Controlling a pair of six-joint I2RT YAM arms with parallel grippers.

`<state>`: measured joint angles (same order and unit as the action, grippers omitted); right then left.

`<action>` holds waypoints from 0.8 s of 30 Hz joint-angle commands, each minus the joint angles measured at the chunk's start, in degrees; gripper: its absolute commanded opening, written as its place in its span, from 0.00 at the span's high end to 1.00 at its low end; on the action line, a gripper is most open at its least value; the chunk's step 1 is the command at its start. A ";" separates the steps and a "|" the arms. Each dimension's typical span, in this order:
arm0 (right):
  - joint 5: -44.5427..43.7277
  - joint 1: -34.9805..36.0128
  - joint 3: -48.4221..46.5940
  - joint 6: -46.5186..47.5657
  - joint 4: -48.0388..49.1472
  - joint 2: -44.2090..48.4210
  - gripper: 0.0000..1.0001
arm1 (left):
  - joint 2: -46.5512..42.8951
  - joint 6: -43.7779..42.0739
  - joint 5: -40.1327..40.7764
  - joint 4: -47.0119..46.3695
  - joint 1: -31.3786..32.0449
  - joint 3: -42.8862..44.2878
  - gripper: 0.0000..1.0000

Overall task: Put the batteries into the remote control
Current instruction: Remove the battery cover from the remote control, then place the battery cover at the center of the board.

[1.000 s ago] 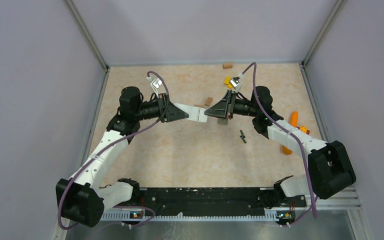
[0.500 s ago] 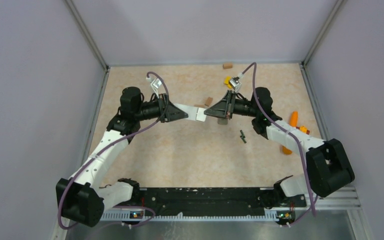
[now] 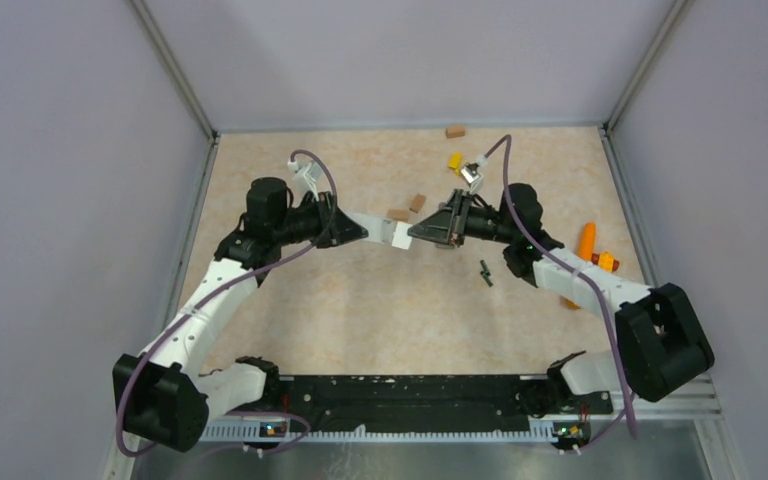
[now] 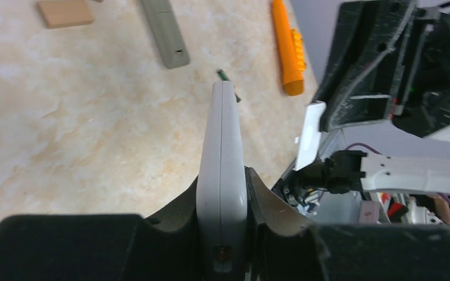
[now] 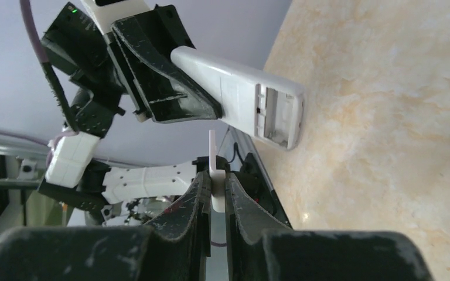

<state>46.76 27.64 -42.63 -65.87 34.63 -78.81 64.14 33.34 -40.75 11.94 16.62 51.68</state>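
One remote (image 3: 385, 229) sits clamped between left jaws.

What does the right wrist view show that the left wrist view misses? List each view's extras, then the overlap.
Only the right wrist: the open bay of the remote, with no battery visible inside it.
Only the left wrist: a battery lying on the table just past the remote's tip, a brown block, a grey bar and an orange tool.
Both: the remote clamped in the left gripper, and a thin white plate pinched in the right gripper.
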 commanded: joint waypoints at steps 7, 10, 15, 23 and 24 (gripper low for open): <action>-17.92 0.31 6.32 23.60 -32.70 4.22 1.00 | -0.61 -4.66 12.09 3.52 -0.10 1.67 1.00; -21.01 0.31 9.92 23.81 -31.83 2.24 1.00 | -0.55 -5.52 8.75 1.95 -0.10 1.60 1.00; -24.44 0.31 13.33 24.28 -28.73 -2.31 1.00 | -0.98 -5.71 2.83 -0.39 -0.09 0.66 1.00; -29.08 0.33 11.90 26.23 -34.18 -4.36 0.87 | -1.60 -5.07 -6.04 -4.16 -0.10 -0.57 1.00; -29.98 0.31 11.41 26.43 -35.98 -4.23 0.77 | -1.69 -5.23 -6.09 -4.08 -0.10 -0.51 1.00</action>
<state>24.23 27.64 -29.06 -42.65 4.47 -82.15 64.12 28.77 -42.09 12.36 16.60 51.37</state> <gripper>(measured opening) 0.115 0.258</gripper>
